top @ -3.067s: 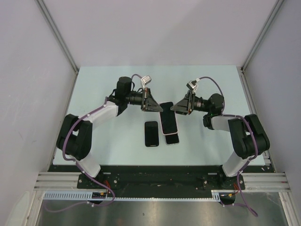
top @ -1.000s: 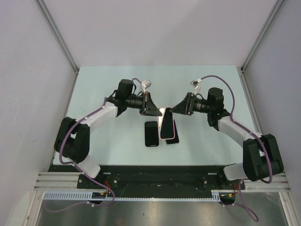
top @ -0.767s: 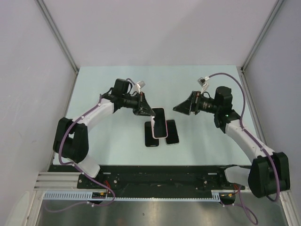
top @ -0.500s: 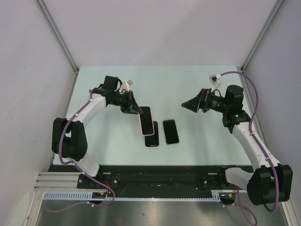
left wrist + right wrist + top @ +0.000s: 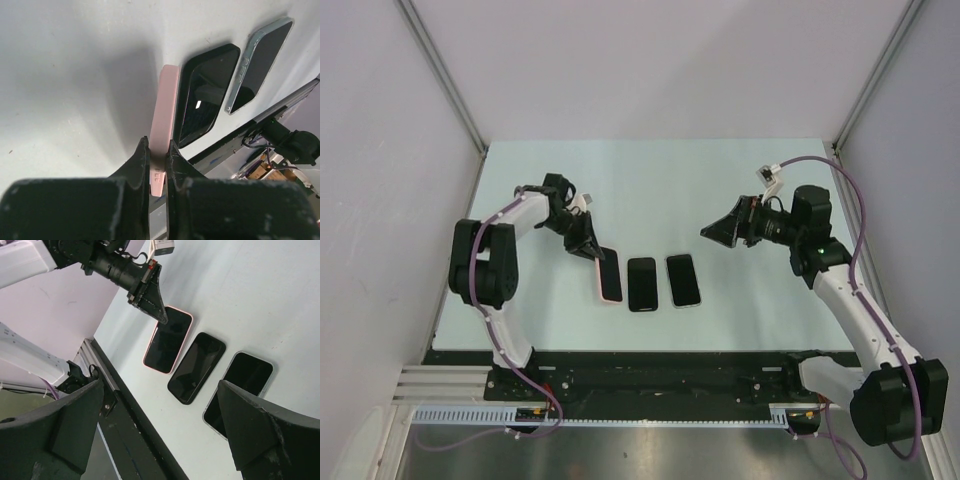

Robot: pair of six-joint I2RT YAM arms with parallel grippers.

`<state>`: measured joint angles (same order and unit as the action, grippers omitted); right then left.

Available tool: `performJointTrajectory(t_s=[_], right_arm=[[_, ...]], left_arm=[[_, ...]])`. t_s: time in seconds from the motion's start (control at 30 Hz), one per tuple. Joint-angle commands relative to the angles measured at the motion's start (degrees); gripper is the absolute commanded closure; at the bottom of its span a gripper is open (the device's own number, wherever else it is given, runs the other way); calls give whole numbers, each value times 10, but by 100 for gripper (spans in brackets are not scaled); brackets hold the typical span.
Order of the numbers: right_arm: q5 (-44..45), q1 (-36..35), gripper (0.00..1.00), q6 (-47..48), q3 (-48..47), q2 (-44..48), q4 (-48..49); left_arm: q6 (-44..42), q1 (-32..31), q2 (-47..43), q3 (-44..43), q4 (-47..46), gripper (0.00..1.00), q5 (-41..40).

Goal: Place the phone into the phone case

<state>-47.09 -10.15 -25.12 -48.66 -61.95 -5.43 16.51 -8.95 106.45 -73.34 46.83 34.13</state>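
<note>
A phone with a dark screen in a pink case (image 5: 608,275) lies leftmost in a row of three near the table's front edge. My left gripper (image 5: 585,243) is shut on the far end of the pink case (image 5: 164,112); I cannot tell whether the phone rests on the table. My left gripper (image 5: 157,145) clamps the case's thin edge. A black phone (image 5: 641,284) lies in the middle and a silver-edged phone (image 5: 683,280) on the right. My right gripper (image 5: 720,232) is open and empty, raised to their right. The right wrist view shows the pink phone (image 5: 169,339).
The black phone (image 5: 202,102) and the silver-edged phone (image 5: 260,65) lie flat beside the pink one, with narrow gaps between them. The black front rail (image 5: 650,362) runs just below the row. White walls enclose the table on three sides.
My left gripper has carried the pink-cased phone from above the other two phones to their left and lowered it. My right gripper has let go and drawn back to the right.
</note>
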Motion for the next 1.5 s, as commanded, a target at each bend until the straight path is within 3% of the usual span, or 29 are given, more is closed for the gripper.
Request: performJointTrajectory(t_s=[0.0,0.17,0.43,0.6,0.83,0.93,1.0,1.07,1.13,1.2,1.3,1.47], right_arm=[[20,-13,0,17,-13,23,-5],[49,-16,0,27,-13,29,-28],[60,-16,0,32,-13,27,-34],[91,-16,0,39,-13,26,-48],[144,-17,0,29,-21,18,-87],[209,-28,0,20,-41,16,-135],[265,-38,0,16,-47,17,-161],[272,-46,0,8,-48,19,-167],[257,-48,0,0,-49,19,-172],[258,-49,0,1,-57,23,-184],[269,-48,0,8,-71,39,-200],[271,-42,0,-4,-88,74,-197]], left_arm=[[-29,2,24,-31,30,90,-31],[-30,2,41,-35,45,67,-99],[-28,2,38,-37,41,63,-144],[-22,2,9,-37,37,52,-163],[-10,2,-132,-36,-18,39,-119],[-14,2,-207,-39,-50,32,-91],[-15,2,-248,-25,-83,27,-72],[-14,2,-309,-12,-115,17,-66],[-17,2,-363,1,-125,14,-70],[-31,2,-394,1,-126,0,-71],[-22,2,-445,18,-132,0,-79],[26,2,-533,114,-238,0,-1]])
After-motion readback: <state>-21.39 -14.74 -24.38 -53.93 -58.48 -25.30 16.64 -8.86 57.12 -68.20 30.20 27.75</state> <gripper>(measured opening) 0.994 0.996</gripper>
